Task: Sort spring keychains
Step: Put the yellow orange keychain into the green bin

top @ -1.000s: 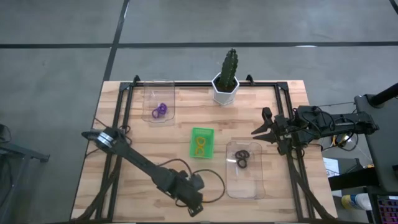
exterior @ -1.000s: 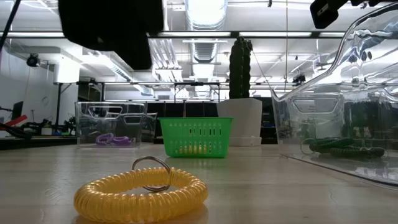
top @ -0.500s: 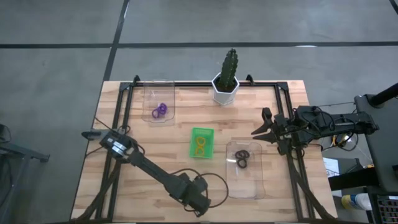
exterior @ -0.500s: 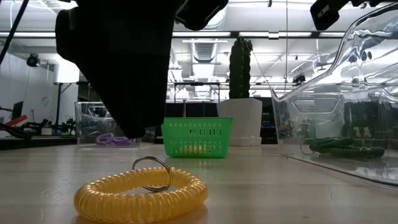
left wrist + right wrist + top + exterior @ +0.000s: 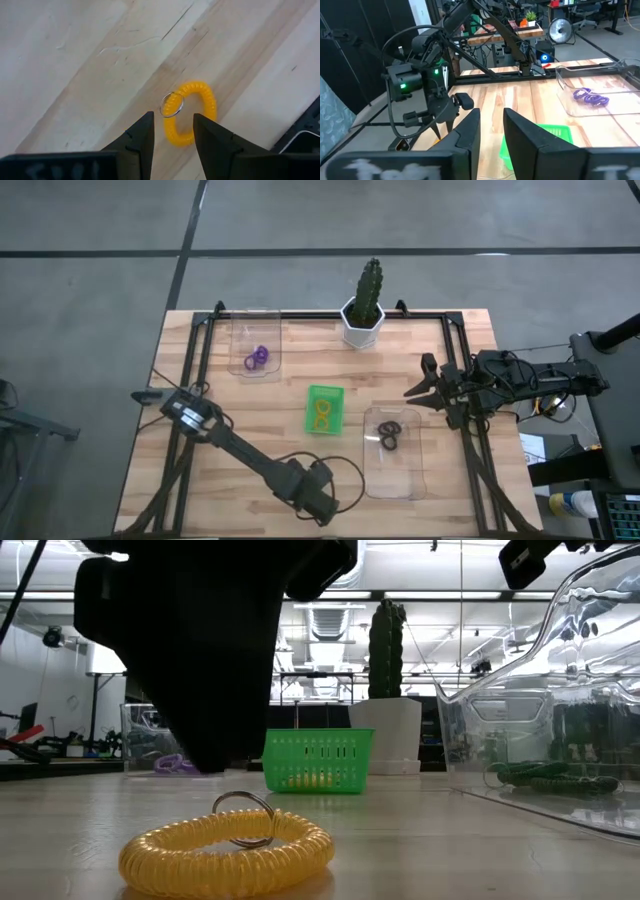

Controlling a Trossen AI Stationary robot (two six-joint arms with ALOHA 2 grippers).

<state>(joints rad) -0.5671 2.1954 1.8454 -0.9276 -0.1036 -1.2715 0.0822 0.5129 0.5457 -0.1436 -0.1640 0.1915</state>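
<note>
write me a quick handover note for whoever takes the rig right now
Left gripper: open, poised over the loose yellow coiled spring keychain near the table's front edge, not touching it.
Right gripper: empty, fingers apart, parked at the table's right side.
Done: purple coiled keychains in the back-left clear plastic tray, yellow coiled keychains in the small green basket, dark coiled keychains in the right clear plastic tray.
Left: grasp the loose yellow one, probably for the green basket.

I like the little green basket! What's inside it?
Inside the small green plastic basket lie yellow coiled spring keychains, looking like two rings side by side from above. In the low view its mesh wall hides most of them, so anything tucked underneath cannot be seen.
</note>
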